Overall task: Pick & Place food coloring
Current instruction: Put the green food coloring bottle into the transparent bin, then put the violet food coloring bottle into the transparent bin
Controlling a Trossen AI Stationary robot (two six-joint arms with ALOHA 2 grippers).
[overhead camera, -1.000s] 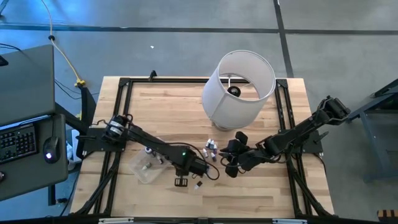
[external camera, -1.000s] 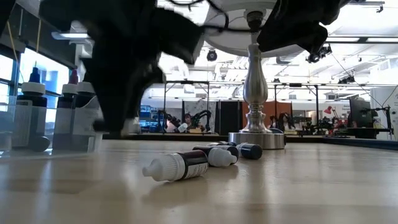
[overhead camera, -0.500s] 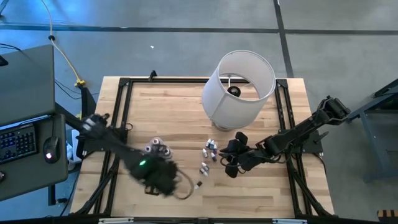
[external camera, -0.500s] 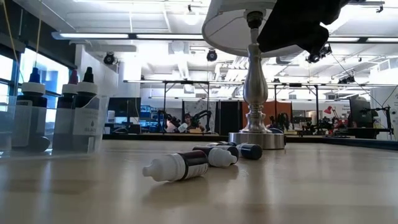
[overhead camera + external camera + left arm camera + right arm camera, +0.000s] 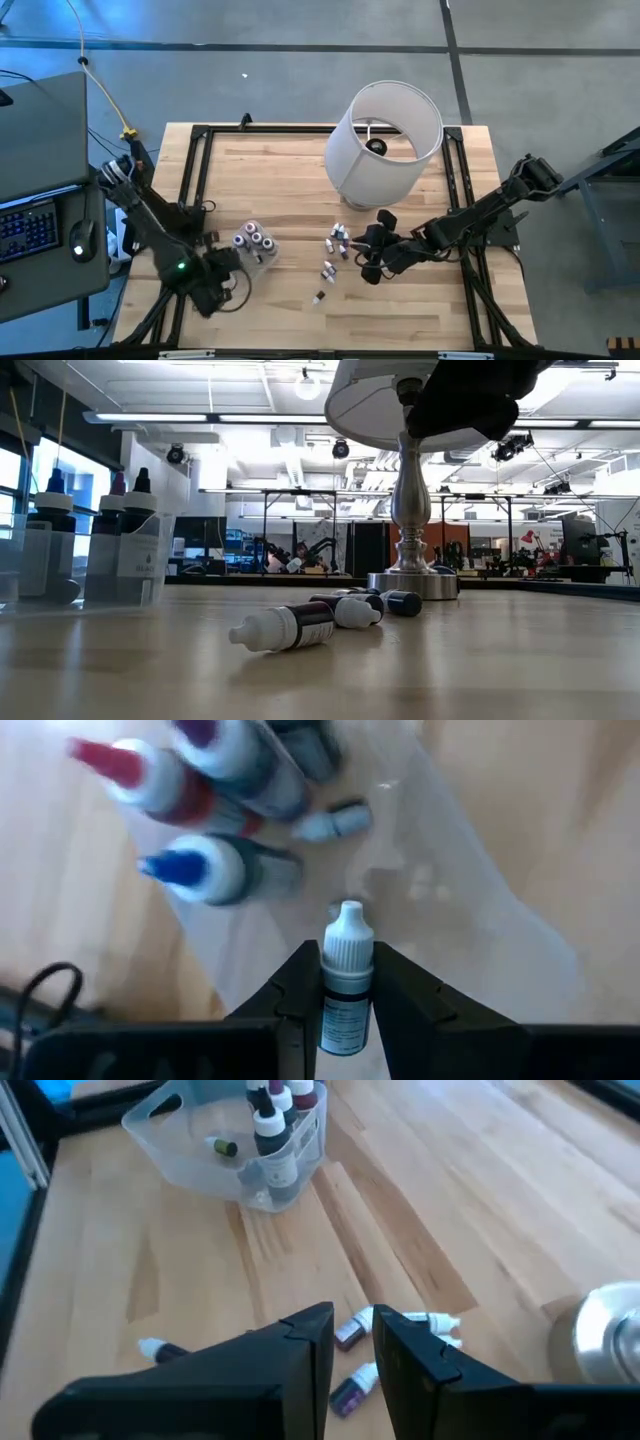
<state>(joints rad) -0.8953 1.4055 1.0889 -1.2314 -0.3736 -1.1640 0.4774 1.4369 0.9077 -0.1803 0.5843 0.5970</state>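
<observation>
Left gripper [image 5: 346, 1010] closed on small white-capped dark food coloring bottle [image 5: 345, 982], held upright above clear plastic tub [image 5: 470, 900]. Tub seen at table's left front (four taller bottles [image 5: 253, 239] standing inside). Loose stubby bottles [image 5: 333, 252] lying on light wooden table [image 5: 290, 180] near white lampshade [image 5: 385, 140]. Right gripper [image 5: 352, 1342] held over them, fingers slightly parted, nothing gripped.
</observation>
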